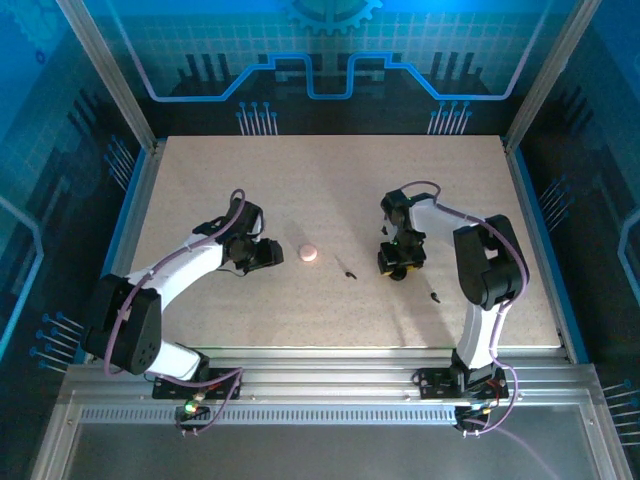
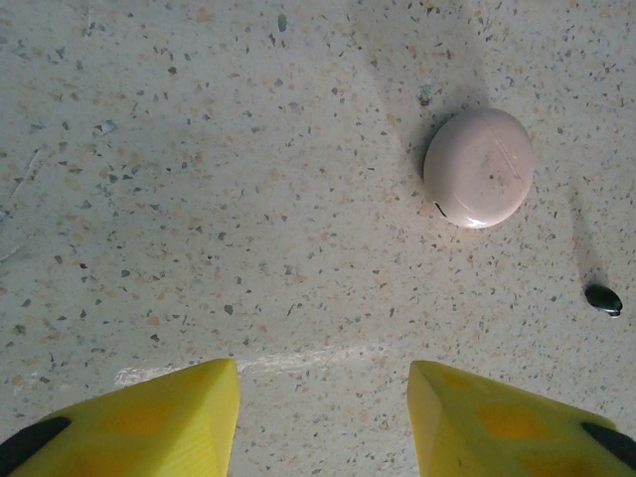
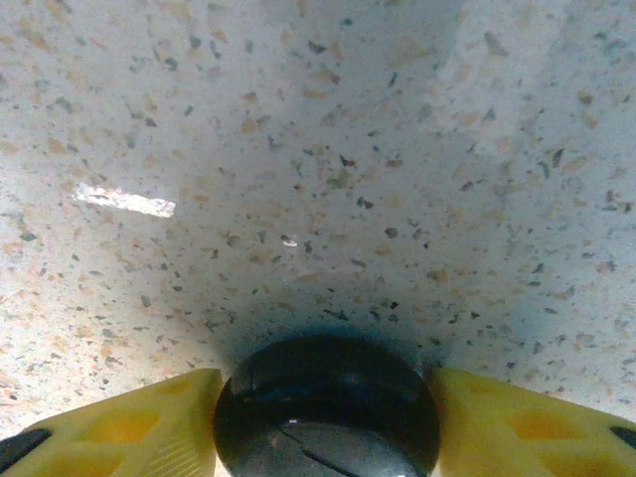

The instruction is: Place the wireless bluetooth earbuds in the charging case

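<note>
Nearest you, lower right: one black earbud (image 1: 436,295). A second black earbud (image 1: 348,271) lies at centre. Your right gripper (image 1: 401,266) is closing around the black round case (image 3: 328,412). Your left gripper (image 2: 323,383) stands spread, with the pink case (image 2: 479,167) ahead of it, upper right. Beyond: open table (image 1: 330,170) to its far edge.

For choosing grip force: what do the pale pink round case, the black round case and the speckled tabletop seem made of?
The pale pink round case: likely smooth satin plastic; soft sheen, thin seam. The black round case: probably glossy plastic; reflections, a seam. The speckled tabletop: polished terrazzo or a laminate imitating it, cannot tell; glare streak.
</note>
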Robot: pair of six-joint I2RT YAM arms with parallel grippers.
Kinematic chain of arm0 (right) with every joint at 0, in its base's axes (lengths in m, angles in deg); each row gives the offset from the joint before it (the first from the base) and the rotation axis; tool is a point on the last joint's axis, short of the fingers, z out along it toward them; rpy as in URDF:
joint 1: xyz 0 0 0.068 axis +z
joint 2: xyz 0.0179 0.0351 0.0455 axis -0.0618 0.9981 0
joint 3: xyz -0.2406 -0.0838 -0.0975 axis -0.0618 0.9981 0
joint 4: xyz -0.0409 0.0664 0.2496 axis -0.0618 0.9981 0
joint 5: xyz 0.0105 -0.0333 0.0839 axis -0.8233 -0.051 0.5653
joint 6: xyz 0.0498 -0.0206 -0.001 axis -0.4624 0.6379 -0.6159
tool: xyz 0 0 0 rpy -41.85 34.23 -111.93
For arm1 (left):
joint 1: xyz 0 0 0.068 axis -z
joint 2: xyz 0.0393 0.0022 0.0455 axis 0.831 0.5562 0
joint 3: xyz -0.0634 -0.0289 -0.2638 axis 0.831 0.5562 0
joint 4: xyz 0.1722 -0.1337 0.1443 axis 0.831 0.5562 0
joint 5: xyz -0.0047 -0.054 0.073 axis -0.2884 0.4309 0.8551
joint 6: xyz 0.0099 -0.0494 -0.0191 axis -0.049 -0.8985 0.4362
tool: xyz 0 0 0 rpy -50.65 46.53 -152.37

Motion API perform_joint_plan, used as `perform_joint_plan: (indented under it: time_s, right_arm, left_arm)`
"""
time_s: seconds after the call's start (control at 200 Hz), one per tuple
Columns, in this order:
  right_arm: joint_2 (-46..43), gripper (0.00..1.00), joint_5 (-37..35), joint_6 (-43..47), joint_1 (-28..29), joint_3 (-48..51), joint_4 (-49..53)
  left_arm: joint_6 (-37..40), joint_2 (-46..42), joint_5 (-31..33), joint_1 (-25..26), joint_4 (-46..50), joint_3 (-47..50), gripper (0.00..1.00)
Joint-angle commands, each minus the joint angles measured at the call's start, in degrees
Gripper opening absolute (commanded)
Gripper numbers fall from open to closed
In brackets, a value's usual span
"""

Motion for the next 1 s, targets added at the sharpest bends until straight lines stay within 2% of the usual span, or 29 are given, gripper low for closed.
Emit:
perform_joint_plan:
  time_s: [0.0, 0.145, 0.27, 0.355, 0.52, 0.675, 0.74, 0.88, 0.996]
  right_arm:
    - [0.77, 0.50, 0.43, -1.05, -0.65, -0.91, 1.59]
    - [-3.56, 0.45, 0.17, -1.80, -0.63, 0.41, 0.33]
    - [-12.79, 0.43, 3.91, -3.05, -0.65, 3.74, -3.11]
    - [-21.19, 0.43, 8.92, -5.91, -0.47, 7.07, -6.92]
    - [-37.35, 0.42, 17.52, -15.89, 0.49, 13.48, -18.09]
    - [-48.38, 0.42, 18.51, -28.57, 1.68, 19.94, -28.47]
    - [-51.07, 0.42, 18.92, -33.94, 2.63, 23.60, -33.09]
    - [-52.72, 0.42, 19.75, -40.37, 5.77, 26.13, -39.10]
    - [-51.85, 0.42, 19.80, -42.30, 9.30, 25.99, -41.57]
  left_arm:
    - [1.51, -0.34, 0.99, 0.68, -0.10, -0.50, 0.48]
    - [2.09, -2.73, 1.38, 1.07, 0.29, -1.12, 0.48]
    - [5.07, -7.52, -2.38, 2.98, -6.28, 1.19, 0.47]
    - [9.51, -11.11, -7.72, 5.56, -14.29, 4.58, 0.47]
    - [15.44, -17.86, -12.02, 10.29, -32.24, 13.18, 0.48]
    - [21.00, -23.05, -15.34, 14.15, -58.64, 25.07, 0.46]
    - [24.02, -23.52, -14.94, 15.96, -65.65, 28.15, 0.46]
    - [25.88, -21.01, -15.73, 18.35, -67.04, 27.00, 0.46]
    - [26.74, -17.78, -15.15, 20.56, -70.78, 25.88, 0.46]
